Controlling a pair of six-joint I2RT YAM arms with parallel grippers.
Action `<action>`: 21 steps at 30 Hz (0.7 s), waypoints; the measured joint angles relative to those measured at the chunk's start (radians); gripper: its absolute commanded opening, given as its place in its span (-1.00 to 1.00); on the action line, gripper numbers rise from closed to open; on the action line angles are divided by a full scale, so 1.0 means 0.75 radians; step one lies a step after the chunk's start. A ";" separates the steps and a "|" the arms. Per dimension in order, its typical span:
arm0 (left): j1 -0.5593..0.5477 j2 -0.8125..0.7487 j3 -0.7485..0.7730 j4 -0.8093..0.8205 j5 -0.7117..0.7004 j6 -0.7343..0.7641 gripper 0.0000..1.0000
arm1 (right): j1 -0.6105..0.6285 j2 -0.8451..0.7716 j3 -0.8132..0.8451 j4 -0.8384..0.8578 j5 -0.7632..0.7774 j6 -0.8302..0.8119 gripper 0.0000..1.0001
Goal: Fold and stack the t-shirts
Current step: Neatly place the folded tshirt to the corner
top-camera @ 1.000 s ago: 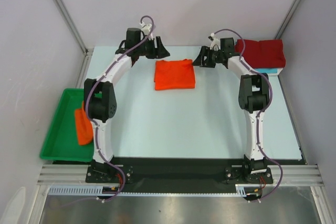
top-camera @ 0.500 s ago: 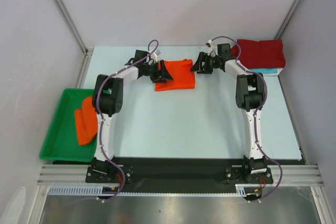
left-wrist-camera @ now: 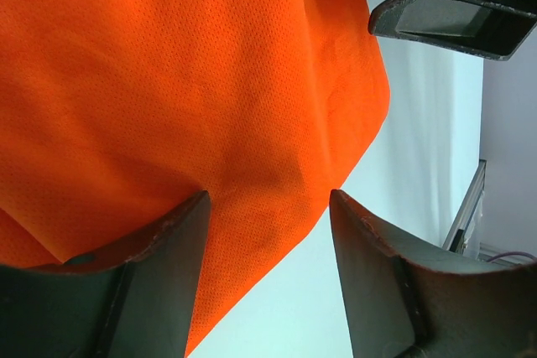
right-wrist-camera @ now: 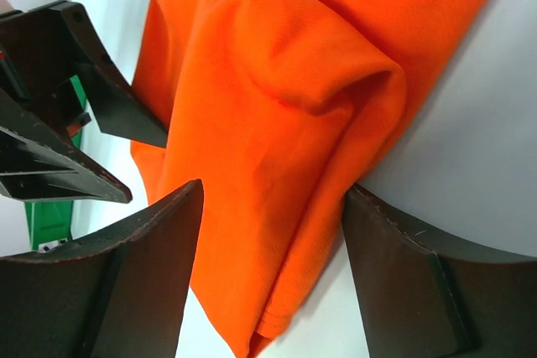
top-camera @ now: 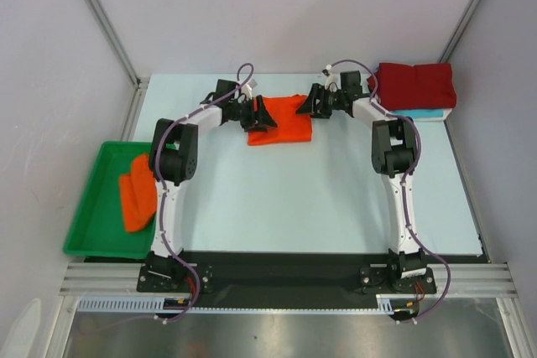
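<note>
Both arms have dropped in on the folded orange shirt over the last second; in the last half second only the right fingers edged closer, to its far right corner. Left fingers sit at its left edge.

- Both pairs apart, straddling cloth, nothing pinched yet.
- Shirt lies flat at the far middle of the desk.
- Dark red shirt rests on a turquoise shirt at far right, probably the stack.
- 2 or so orange shirts wait in the green tray.

Handling, by judgement: light, limp mesh knit. Layers will slide and sag. Pinch all layers at 2 opposite edges and lift level.
</note>
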 measured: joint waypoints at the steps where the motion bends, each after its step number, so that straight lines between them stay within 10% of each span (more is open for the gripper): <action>1: 0.000 0.000 0.000 0.000 0.000 0.000 0.30 | 0.003 0.004 0.002 0.009 -0.006 0.009 0.43; 11: 0.000 0.000 0.000 0.000 -0.002 0.001 0.30 | 0.005 0.051 0.004 0.113 -0.087 0.132 0.20; 21: -0.010 -0.002 0.030 -0.042 -0.043 0.042 0.32 | 0.016 0.086 0.001 0.096 -0.103 0.135 -0.89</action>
